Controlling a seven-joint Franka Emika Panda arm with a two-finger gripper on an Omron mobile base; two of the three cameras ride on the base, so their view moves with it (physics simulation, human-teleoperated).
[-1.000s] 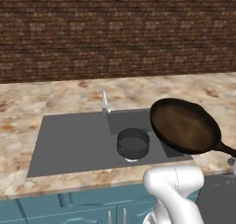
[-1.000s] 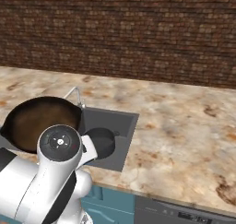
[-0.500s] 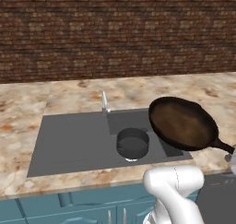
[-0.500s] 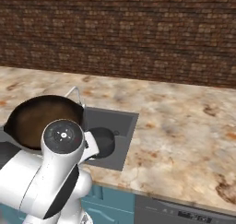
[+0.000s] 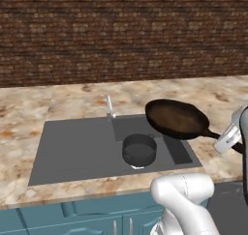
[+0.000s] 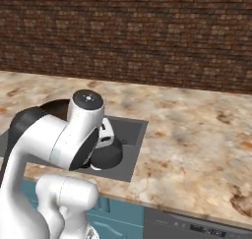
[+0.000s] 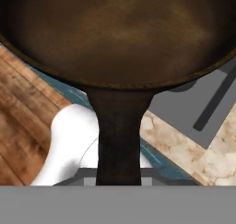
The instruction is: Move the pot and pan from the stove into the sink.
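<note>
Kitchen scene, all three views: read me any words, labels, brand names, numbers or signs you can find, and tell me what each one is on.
No readable text anywhere.
Pan, pot, sink, faucet, counter and brick wall: no lettering or labels.
Appliance panel below the counter, right base view: small light marks, too small and blurred to read.

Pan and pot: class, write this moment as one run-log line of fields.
pan: held by handle, in air over sink's right side | pot: in sink basin | gripper: jaws shut on pan handle
</note>
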